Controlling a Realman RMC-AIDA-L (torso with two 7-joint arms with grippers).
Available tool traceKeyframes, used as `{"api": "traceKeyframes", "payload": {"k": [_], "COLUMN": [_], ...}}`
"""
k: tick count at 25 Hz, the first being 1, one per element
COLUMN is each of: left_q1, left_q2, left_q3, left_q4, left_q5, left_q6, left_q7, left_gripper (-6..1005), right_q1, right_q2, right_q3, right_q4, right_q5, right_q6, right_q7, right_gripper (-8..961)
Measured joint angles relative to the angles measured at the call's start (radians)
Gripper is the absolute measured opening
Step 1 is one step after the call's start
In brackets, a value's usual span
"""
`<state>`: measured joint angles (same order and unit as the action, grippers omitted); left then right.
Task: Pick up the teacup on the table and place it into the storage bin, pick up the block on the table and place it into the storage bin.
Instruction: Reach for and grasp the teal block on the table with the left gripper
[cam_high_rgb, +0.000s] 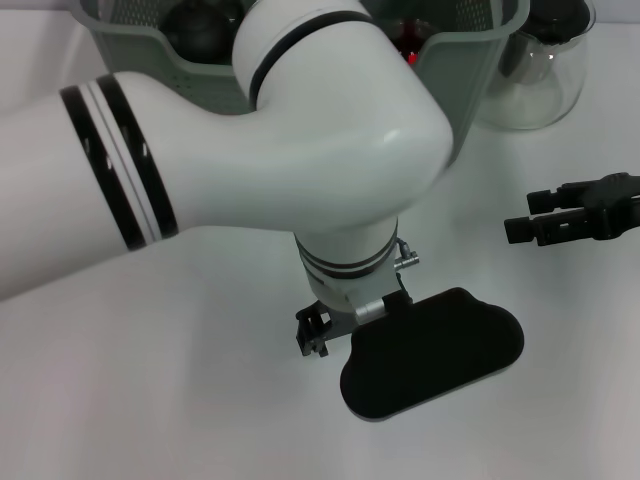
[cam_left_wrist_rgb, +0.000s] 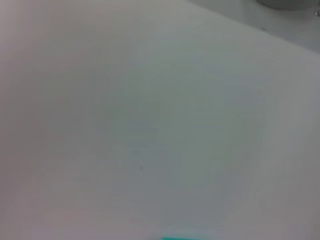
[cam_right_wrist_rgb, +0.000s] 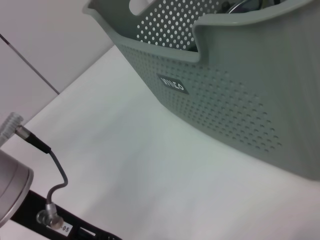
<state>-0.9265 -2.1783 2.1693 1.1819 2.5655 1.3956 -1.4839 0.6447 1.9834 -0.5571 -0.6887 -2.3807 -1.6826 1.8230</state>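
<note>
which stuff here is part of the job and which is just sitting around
Job: storage bin; left gripper, low over the table; right gripper, off to the side.
Just there: glass carafe beside the bin.

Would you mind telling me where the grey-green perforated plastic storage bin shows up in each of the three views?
Head view: the grey-green perforated plastic storage bin sits along the top edge, behind the left arm's white elbow.
Left wrist view: not in it; only the bare white table.
Right wrist view: fills the upper right, black label facing the camera.
Shared landmark: the white table.
</note>
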Motion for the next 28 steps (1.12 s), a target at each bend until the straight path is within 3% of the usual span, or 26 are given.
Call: {"api": "traceKeyframes", "payload": {"k": [28], "left_q1": [-0.082], "left_q2": [0.000], "left_q3": [0.052], "left_q4": [-0.054], "left_q5": [-0.074], "left_q6": [-0.093], "left_q7": [0.006], "left_gripper": [846], "right_q1": [0.001], "right_q2": [-0.003], "right_q3": [0.005], "right_q4": [-0.001], "right_q5": [0.000], "right_q6": [0.028], "right_q7": [-0.015], "right_gripper": [916]}}
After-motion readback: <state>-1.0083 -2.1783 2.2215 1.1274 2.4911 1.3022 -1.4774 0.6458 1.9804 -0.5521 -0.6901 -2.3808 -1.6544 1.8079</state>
